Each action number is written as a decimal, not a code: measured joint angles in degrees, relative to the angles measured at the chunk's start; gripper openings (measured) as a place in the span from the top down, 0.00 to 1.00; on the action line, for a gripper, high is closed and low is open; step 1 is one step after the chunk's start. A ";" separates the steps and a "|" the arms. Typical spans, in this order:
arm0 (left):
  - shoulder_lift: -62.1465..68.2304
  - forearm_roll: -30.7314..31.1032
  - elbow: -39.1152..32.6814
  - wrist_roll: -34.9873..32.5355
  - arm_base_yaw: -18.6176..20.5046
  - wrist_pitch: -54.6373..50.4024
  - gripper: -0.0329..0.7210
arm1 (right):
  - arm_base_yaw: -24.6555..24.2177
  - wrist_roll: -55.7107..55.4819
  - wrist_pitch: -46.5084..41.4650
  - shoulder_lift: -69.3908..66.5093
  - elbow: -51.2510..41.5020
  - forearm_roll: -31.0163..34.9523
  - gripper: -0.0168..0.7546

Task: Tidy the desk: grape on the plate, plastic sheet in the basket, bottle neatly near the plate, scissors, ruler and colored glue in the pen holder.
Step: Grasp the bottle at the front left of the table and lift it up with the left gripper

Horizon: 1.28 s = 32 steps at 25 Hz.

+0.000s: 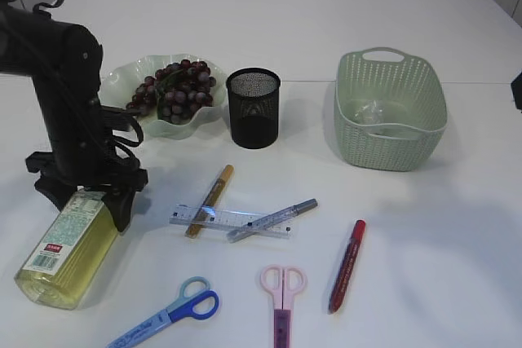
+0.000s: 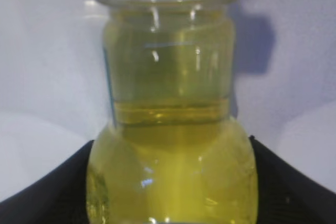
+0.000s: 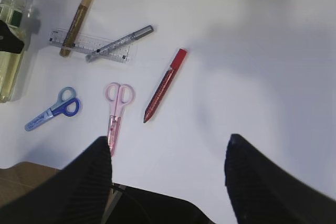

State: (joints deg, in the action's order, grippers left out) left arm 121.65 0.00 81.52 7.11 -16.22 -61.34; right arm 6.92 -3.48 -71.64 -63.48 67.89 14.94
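A bottle (image 1: 69, 250) of yellow liquid lies on the table at the front left; it fills the left wrist view (image 2: 168, 77). My left gripper (image 1: 91, 200) is shut on its upper part, with a black finger on each side (image 2: 170, 150). Grapes (image 1: 175, 87) lie on the pale green plate (image 1: 122, 79). A plastic sheet (image 1: 371, 112) sits in the green basket (image 1: 390, 132). The clear ruler (image 1: 232, 222), gold (image 1: 210, 200), silver (image 1: 273, 219) and red (image 1: 347, 265) glue pens, blue scissors (image 1: 167, 315) and pink scissors (image 1: 281, 295) lie loose. My right gripper (image 3: 168, 145) is open and empty, high above the table.
The black mesh pen holder (image 1: 253, 107) stands empty between the plate and the basket. The right wrist view shows the red glue pen (image 3: 165, 85) and the pink scissors (image 3: 116, 108) below my right gripper, and the table's front edge at the lower left.
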 joint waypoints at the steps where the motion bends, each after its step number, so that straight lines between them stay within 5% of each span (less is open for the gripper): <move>1: 0.14 0.00 0.00 0.00 0.00 0.25 0.17 | 0.00 0.00 0.00 0.00 0.00 0.00 0.30; 6: 0.62 -0.31 0.00 0.00 0.00 0.67 0.18 | 0.00 0.00 0.00 0.00 0.00 0.00 0.30; 14: 0.62 -0.31 0.10 0.00 0.00 0.80 0.36 | 0.00 -0.09 0.00 0.00 0.00 0.00 0.30; 32: -5.19 0.00 -0.40 0.00 0.00 2.64 0.36 | 0.00 -0.09 0.00 0.00 0.00 0.00 0.30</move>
State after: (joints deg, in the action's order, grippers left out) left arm 116.46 0.00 81.13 7.11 -16.22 -58.70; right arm 6.92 -3.57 -71.64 -63.48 67.89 14.94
